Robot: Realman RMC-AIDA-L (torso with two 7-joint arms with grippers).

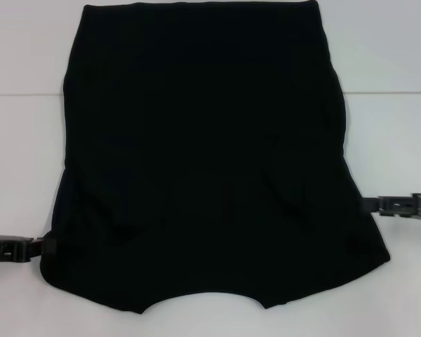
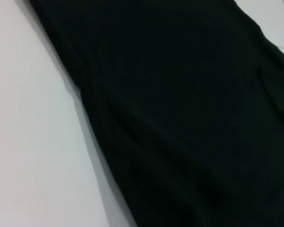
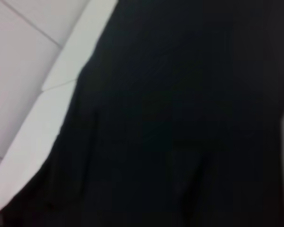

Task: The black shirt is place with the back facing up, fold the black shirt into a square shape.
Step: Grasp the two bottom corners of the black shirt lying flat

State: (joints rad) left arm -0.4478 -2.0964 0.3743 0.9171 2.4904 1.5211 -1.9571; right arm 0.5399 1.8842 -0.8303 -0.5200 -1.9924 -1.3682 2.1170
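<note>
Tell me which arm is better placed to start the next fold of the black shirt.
Probably the left. The left gripper sits at the black shirt's near left edge, seemingly touching the fabric, while the right gripper sits at the right edge, farther from the near hem. Both are close, so it's marginal.

The large matte-black fabric shirt (image 1: 203, 154) lies flat, sleeves folded inward, curved neckline at the near edge, straight hem far.
</note>
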